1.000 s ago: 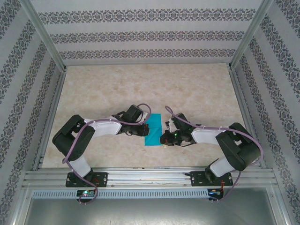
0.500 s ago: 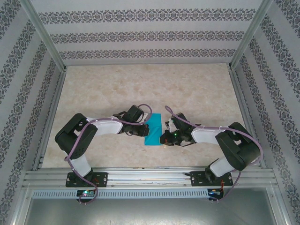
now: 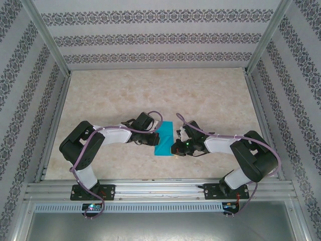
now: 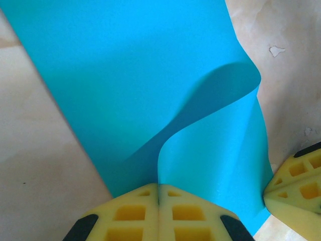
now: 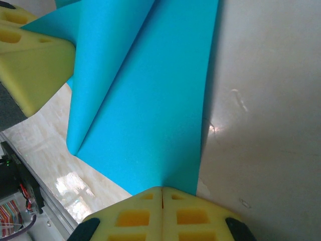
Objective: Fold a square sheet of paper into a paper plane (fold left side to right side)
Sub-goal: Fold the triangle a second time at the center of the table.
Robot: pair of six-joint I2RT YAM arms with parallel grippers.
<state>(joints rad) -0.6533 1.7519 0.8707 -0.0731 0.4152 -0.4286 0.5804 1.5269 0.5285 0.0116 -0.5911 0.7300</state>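
**A:** Item one, table point(image 3: 150, 95): pale marbled top that carries the work. Item two, square sheet of paper point(image 3: 164, 138): teal and thin, lying between the two grippers, straight ahead of each set of tips.

**B:** Condition of the sheet?

**A:** Part-folded. One side curls up in a soft loop and no crease is pressed yet. Item three, left gripper point(image 4: 158, 201): yellow pads together, clamped on the sheet's raised edge, which runs into their seam. Item four, right gripper point(image 5: 161, 200): pads together at the sheet's opposite edge, just in front of the tips (nipped or only pressed down, I cannot tell).

**B:** Handling notes for this step?

**A:** By my judgement, carry the held edge low and across toward the right gripper. Match edge to edge and corner to corner before setting any crease. The right gripper should pin its side so the bottom layer cannot slide. Paper this thin will likely buckle if pushed, so draw it over in an arc. Let go only once the edges lie together.
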